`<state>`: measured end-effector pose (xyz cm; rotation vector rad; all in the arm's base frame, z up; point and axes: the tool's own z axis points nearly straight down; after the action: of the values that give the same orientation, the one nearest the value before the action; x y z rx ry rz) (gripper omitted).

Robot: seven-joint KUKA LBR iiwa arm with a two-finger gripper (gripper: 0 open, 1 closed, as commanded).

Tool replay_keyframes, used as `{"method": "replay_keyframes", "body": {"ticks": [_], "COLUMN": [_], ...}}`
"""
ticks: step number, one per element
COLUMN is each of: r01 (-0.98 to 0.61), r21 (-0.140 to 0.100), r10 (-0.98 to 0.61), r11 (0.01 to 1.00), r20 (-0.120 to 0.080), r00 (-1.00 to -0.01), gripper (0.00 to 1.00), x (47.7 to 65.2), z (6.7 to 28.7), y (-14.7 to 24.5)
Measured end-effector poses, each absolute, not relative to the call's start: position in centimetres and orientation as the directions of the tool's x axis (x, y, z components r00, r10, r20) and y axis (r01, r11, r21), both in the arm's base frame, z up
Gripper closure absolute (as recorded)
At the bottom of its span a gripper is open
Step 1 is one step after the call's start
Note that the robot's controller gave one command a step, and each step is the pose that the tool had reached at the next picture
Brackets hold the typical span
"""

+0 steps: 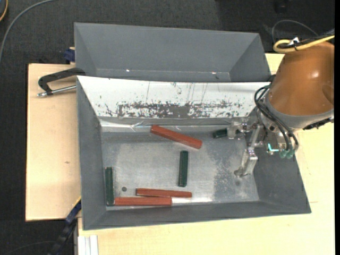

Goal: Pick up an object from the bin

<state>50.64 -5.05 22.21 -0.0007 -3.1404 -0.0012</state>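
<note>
While the arm reaches in from the right under its orange cover, the gripper point(234, 153) hangs low in the right part of the grey metal bin point(276, 201), close to the right wall, with its two metal fingers point(247, 161) spread apart and nothing between them but bare bin floor. One finger points down toward the front of the bin, its tip near the floor; the other points left along the foot of the back wall. Just beside that second fingertip lies a small dark green piece point(219, 134), short and blocky, against the back wall in the right half of the bin; whether the finger touches it cannot be told. It is the thing nearest the gripper. Farther left along the back wall lies a long red stick point(176, 137), tilted so that its right end sits lower. Near the middle of the floor a dark green stick point(183, 169) lies lengthwise from back to front, well apart from the gripper. At the front wall two more red sticks lie almost parallel, the upper red stick point(163, 193) just beside the lower red stick point(143, 201), and a second dark green stick point(109, 186) lies in the front left corner, near the left ends of the red ones
</note>
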Motion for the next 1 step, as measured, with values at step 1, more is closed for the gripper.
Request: {"method": "replay_keyframes", "body": {"ticks": [1], "r01": [-0.04], "r21": [0.004], "r10": [-0.04], "r11": [0.999], "r20": [0.001], "r00": [-0.999], "gripper": [0.0], "x": [57.25], "z": [10.92], "y": [2.01]}}
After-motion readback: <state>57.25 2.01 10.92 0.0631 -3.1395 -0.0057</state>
